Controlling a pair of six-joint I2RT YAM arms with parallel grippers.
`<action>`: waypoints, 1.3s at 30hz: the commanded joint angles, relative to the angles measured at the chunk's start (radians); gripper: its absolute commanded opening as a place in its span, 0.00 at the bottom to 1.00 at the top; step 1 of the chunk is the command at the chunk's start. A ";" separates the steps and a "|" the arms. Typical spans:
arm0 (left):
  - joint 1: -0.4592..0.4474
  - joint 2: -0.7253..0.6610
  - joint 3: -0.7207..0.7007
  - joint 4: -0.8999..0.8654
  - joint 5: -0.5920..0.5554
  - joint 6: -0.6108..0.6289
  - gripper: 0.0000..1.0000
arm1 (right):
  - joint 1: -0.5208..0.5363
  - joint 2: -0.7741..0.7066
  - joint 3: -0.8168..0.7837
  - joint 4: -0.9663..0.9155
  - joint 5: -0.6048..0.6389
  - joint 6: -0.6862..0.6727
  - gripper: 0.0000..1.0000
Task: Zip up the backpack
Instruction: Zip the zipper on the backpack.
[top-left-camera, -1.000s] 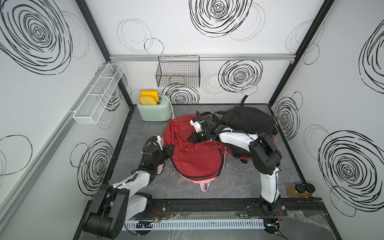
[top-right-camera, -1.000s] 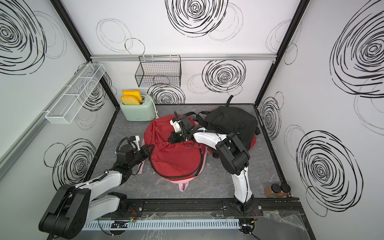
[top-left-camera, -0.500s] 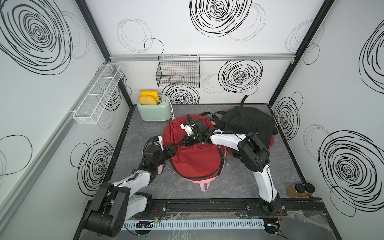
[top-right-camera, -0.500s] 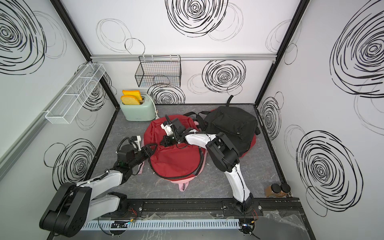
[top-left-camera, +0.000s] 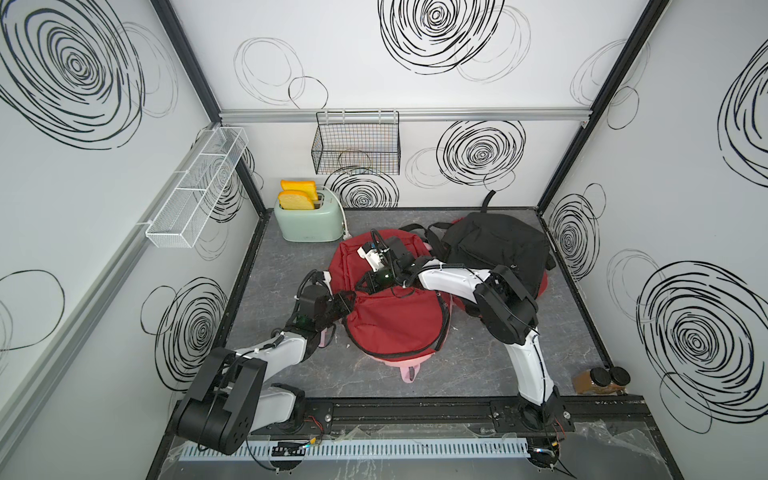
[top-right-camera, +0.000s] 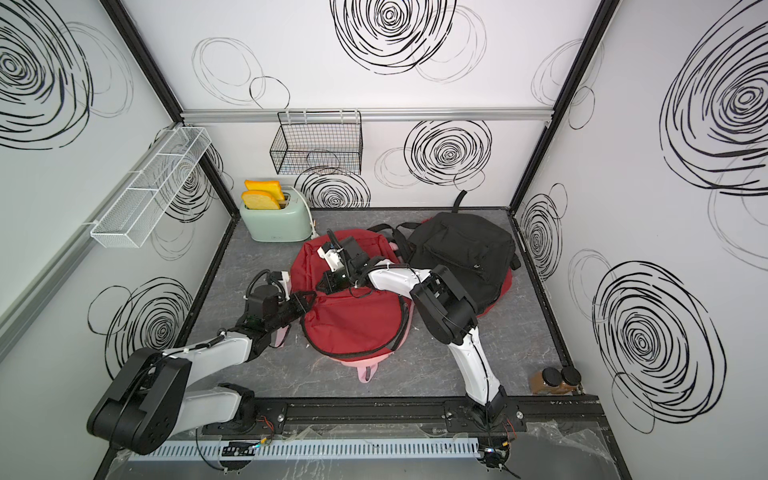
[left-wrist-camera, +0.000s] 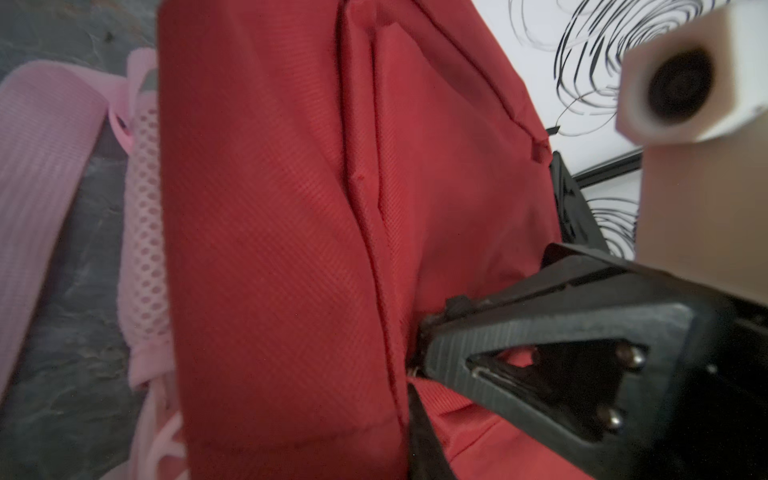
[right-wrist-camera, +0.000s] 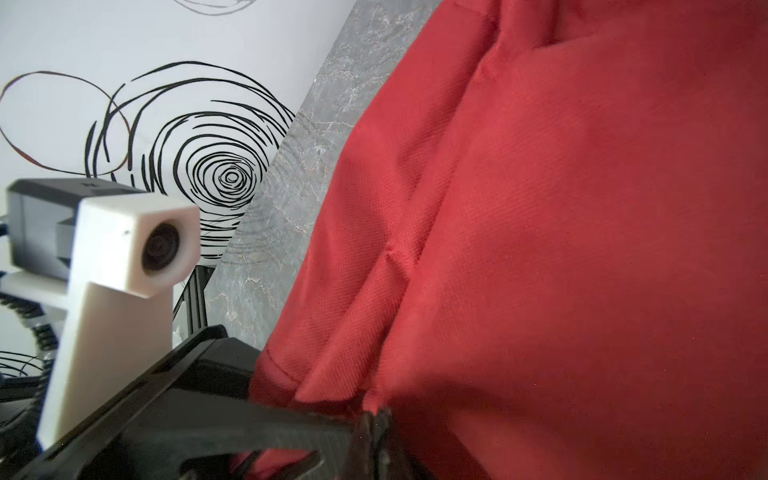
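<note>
A red backpack (top-left-camera: 395, 324) (top-right-camera: 353, 328) with pink straps (left-wrist-camera: 37, 166) lies flat mid-floor. My left gripper (top-left-camera: 349, 300) (top-right-camera: 309, 298) sits at its left edge. In the left wrist view the left gripper (left-wrist-camera: 413, 370) has its jaws pinched on the red fabric (left-wrist-camera: 270, 228) by a seam. My right gripper (top-left-camera: 365, 286) (top-right-camera: 322, 286) is just beside it on the bag's upper left. In the right wrist view the right gripper (right-wrist-camera: 376, 419) is shut, and a small nub of red fabric (right-wrist-camera: 540, 249) sticks out between its tips. No zipper teeth show in either wrist view.
A black backpack (top-left-camera: 494, 249) lies at the back right, touching the red one. A mint toaster (top-left-camera: 309, 222) with toast stands at the back left. A black wire basket (top-left-camera: 355, 147) and a white wire shelf (top-left-camera: 195, 191) hang on the walls. Two dark-lidded jars (top-left-camera: 600, 380) sit in the front right corner.
My right gripper has slid left across the red backpack toward my left gripper. My left gripper has shifted slightly at the bag's edge.
</note>
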 joint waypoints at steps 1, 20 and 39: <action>-0.025 0.021 0.037 0.023 0.028 0.010 0.05 | 0.016 -0.004 -0.002 0.002 -0.044 -0.001 0.00; -0.011 -0.035 0.013 -0.015 -0.021 0.012 0.00 | -0.143 -0.129 -0.138 -0.037 0.106 -0.027 0.00; 0.009 -0.094 0.007 -0.084 -0.074 0.015 0.00 | -0.291 -0.231 -0.256 -0.111 0.244 -0.071 0.00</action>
